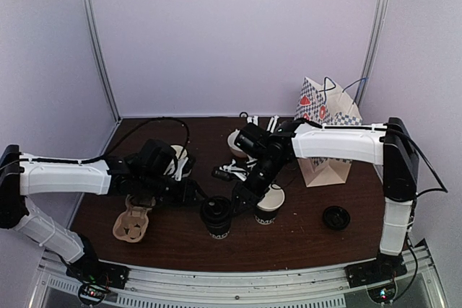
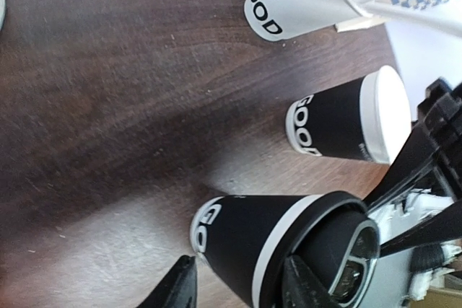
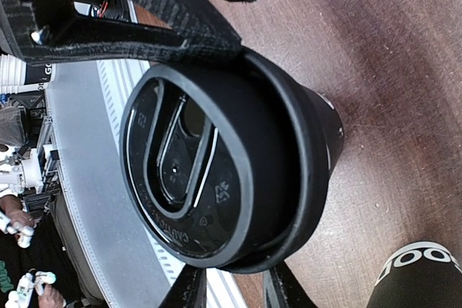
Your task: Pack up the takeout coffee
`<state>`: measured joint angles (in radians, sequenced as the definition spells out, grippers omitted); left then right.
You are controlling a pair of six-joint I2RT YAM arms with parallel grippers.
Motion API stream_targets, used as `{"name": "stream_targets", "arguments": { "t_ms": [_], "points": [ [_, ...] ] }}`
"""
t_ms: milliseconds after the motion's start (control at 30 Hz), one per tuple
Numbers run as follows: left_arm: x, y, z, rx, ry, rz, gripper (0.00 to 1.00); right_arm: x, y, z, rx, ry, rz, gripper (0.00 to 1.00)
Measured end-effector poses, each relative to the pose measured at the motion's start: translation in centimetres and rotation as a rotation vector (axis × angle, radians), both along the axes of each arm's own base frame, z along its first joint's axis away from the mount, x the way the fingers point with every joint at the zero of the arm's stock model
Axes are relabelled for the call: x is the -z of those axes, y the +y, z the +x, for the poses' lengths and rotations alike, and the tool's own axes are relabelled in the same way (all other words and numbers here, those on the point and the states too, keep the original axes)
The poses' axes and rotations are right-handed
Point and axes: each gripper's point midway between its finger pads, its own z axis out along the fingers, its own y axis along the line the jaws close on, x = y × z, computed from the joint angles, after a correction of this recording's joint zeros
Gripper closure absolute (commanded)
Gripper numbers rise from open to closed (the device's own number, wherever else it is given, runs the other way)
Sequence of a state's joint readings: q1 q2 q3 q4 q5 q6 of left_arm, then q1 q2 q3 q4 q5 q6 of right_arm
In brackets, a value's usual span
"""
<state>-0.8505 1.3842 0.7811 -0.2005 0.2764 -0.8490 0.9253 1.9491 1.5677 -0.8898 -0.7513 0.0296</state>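
One ridged lid (image 3: 188,171) atop tapered cup (image 2: 242,243)

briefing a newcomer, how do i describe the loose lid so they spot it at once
Find the white checkered paper bag at the back right of the table. In front of it a flat black lid lies alone on the wood; the other lid sits on a cup.

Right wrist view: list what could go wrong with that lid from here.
The black round plastic lid looks unevenly seated on the lettered black paper cup; pressing with the right gripper may pop it off or tip the cup. The open second black cup stands close beside and could be knocked.
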Motion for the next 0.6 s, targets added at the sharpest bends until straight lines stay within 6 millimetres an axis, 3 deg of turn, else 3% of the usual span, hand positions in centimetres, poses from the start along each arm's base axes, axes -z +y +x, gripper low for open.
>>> {"name": "stream_targets", "arguments": {
  "t_ms": [200,367,500,600],
  "points": [
    [-0.9,0.0,-0.3,0.084,-0.066,0.076,0.46,-0.8,-0.2,-0.2,-0.024,-0.032,0.025,0.68],
    [-3.0,-0.7,0.4,0.120,-0.123,0.063,0.38,-1.3,-0.6,-0.4,-0.041,-0.047,0.034,0.66],
    [-4.7,-1.5,0.3,0.148,-0.155,0.037,0.37,-1.5,-0.4,-0.2,-0.045,-0.063,0.047,0.66],
    [-4.7,-1.4,0.1,0.160,-0.154,0.050,0.37,-1.5,-0.4,-0.1,-0.046,-0.067,0.049,0.66]
  ]
}}
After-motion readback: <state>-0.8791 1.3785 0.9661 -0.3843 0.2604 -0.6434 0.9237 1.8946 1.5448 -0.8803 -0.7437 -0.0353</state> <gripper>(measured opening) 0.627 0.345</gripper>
